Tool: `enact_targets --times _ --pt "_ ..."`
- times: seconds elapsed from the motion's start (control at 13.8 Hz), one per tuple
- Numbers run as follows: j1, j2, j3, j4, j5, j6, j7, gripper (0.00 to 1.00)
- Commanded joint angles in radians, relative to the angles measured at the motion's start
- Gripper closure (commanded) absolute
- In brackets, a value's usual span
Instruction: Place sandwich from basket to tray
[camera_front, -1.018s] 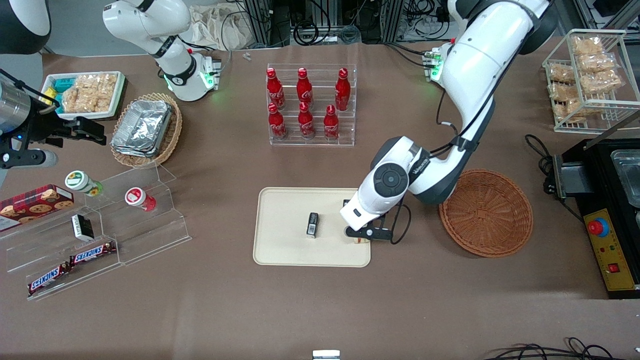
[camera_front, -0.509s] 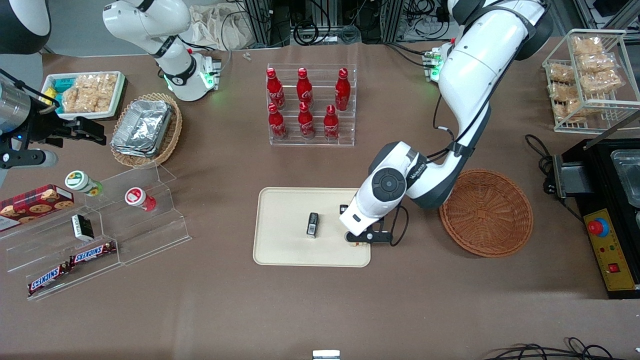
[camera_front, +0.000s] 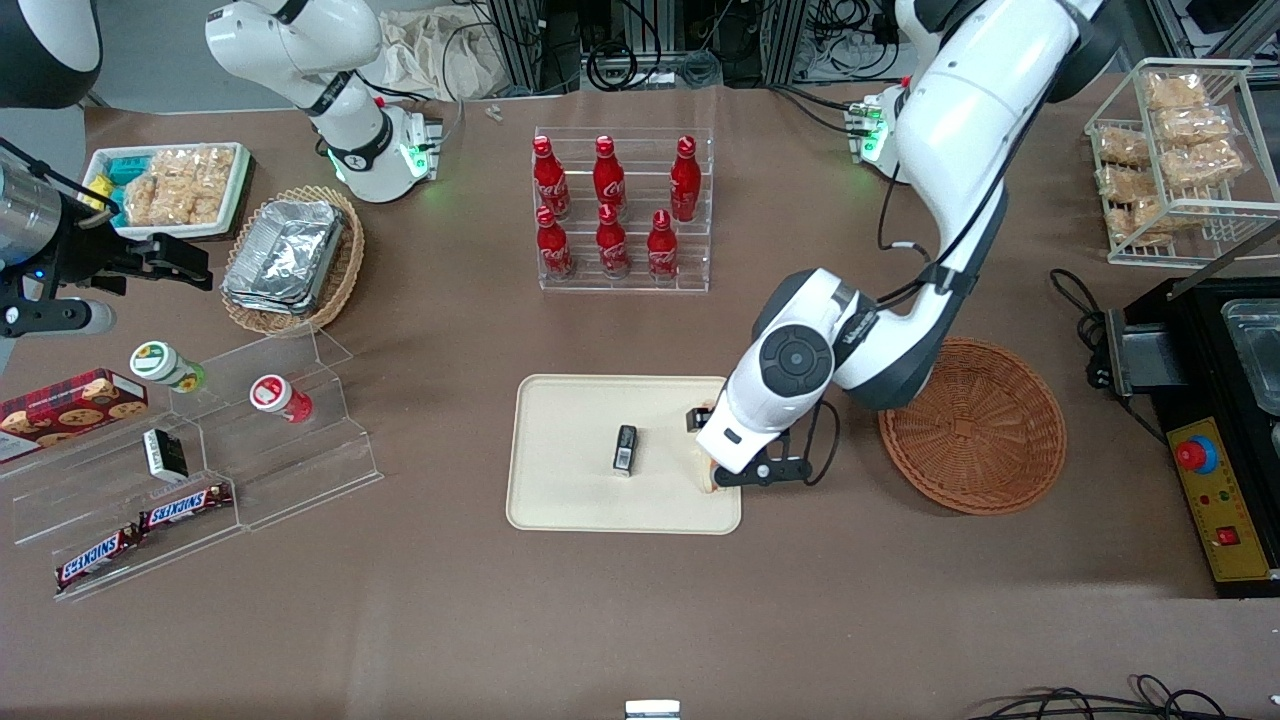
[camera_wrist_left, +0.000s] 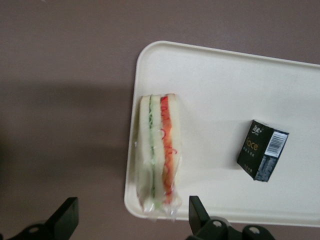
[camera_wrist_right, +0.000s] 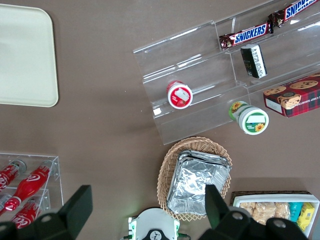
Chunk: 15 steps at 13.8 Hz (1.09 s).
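Left wrist view: my gripper is spread wide, holding nothing, above the wedge sandwich of pale bread with red-green filling. Sandwich now lies released on the cream rectangular tray edge; I've lifted. Small black box at its three o'clock. Placement looks done.

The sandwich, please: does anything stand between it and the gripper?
Nothing visible does. The sandwich lies on the tray at its rim, and the gripper hangs right above it with jaws open, apart from it.
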Motion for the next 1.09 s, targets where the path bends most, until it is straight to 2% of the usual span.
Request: enact_targets --times 0.0,0.22,0.44,0.73,1.02 --pt "0.046 -0.107 0.002 -0.047 0.007 -0.07 0.002 0.01" --pt "0.101 -0.211 0.002 -0.084 0.007 -0.232 0.175 0.01" --pt "0.202 -0.308 0.002 -0.084 0.01 -0.429 0.287 0.01" --pt "0.333 -0.394 0.001 -0.081 0.007 -0.452 0.278 0.01" --pt "0.368 -0.437 0.013 -0.074 0.032 -0.538 0.322 0.01"
